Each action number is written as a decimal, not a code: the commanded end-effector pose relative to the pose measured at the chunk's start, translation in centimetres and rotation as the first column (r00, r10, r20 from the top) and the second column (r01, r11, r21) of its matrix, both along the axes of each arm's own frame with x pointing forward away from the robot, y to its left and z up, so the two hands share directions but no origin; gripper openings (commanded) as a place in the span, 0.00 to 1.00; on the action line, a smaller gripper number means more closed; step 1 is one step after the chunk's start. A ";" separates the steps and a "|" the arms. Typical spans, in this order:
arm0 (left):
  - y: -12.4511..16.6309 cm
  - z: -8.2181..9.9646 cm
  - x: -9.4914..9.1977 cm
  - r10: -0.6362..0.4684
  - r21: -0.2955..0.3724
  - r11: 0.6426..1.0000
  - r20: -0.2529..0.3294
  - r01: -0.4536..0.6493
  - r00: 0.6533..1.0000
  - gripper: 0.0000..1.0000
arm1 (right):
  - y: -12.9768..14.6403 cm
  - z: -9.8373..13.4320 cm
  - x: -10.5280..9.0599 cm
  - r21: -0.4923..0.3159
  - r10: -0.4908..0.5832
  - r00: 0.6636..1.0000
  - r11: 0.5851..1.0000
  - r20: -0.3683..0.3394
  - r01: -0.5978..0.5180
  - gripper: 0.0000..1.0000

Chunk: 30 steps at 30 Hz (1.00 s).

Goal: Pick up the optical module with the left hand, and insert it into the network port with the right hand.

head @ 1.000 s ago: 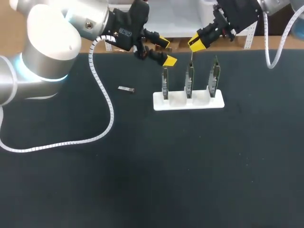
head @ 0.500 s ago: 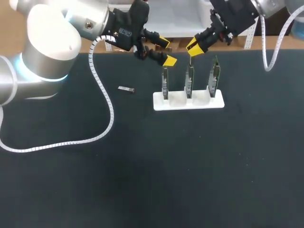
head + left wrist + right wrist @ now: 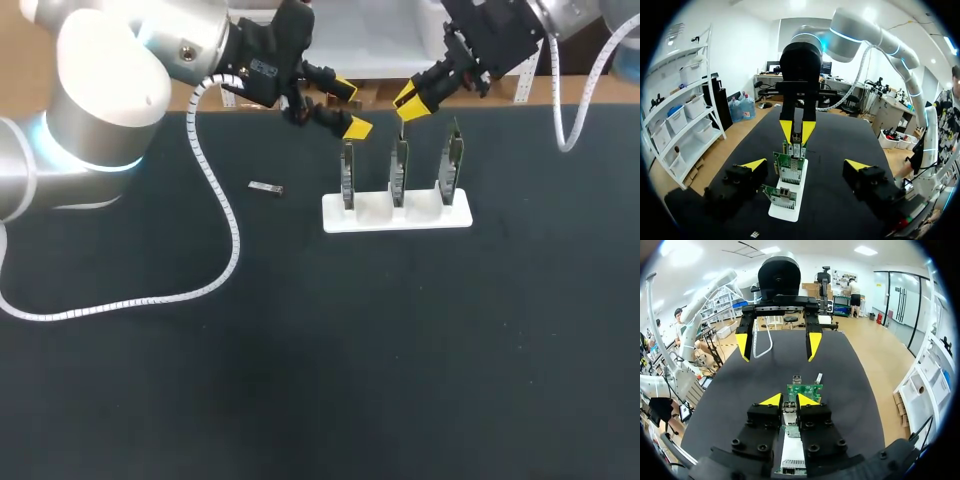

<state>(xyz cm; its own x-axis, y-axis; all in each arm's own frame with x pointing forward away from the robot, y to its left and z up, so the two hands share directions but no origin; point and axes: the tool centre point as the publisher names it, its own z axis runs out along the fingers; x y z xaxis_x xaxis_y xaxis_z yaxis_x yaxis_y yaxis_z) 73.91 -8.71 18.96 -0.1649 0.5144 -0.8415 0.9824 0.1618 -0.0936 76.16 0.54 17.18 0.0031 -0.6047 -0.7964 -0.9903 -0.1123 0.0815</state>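
— Black cloth is covering the table [image 3: 300, 380], I see. What is sitting nearest to us on it?

— A flat white plastic holder [image 3: 335, 213] is lying a little past the middle. Three upright green circuit boards [image 3: 399, 170] are standing in it side by side, each in its own slot.

— And the small silver-and-black optical module [image 3: 266, 188]?

— It is lying flat on the cloth to the left of the holder, near it but apart from it. Neither arm is touching it.

— Where is the left gripper [image 3: 349, 108] hanging?

— It is hovering over the far edge of the cloth, just beyond the leftmost board and above it. Its jaws are standing wide apart, and the module is lying well short of them.

— And the right gripper [image 3: 412, 99]?

— It is coming in from the far right corner and hovering over the middle board. From its own wrist camera that board is showing straight beneath it. Its jaws are nearly closed
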 end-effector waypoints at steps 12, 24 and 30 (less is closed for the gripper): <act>-0.1 0.1 -0.1 0.003 0.006 1.000 -0.002 -0.003 1.000 1.00 | 0.5 -0.3 0.5 -0.001 -0.008 1.000 1.000 0.001 0.008 0.00; -0.1 0.1 -0.1 0.003 0.006 1.000 -0.002 -0.003 1.000 1.00 | 0.3 0.2 0.6 0.010 -0.012 1.000 1.000 0.007 0.012 0.00; -0.1 0.1 -0.1 0.003 0.006 1.000 -0.002 -0.003 1.000 1.00 | 0.0 0.1 0.5 0.007 -0.019 1.000 1.000 0.008 0.019 0.00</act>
<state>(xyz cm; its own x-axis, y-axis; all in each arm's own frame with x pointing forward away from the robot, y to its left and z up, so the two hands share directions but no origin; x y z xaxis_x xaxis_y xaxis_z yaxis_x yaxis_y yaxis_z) 73.91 -8.71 18.96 -0.1649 0.5144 -0.8416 0.9824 0.1619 -0.0935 76.91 0.65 17.35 -0.0012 -0.5994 -0.8004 -0.9923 -0.0982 0.0750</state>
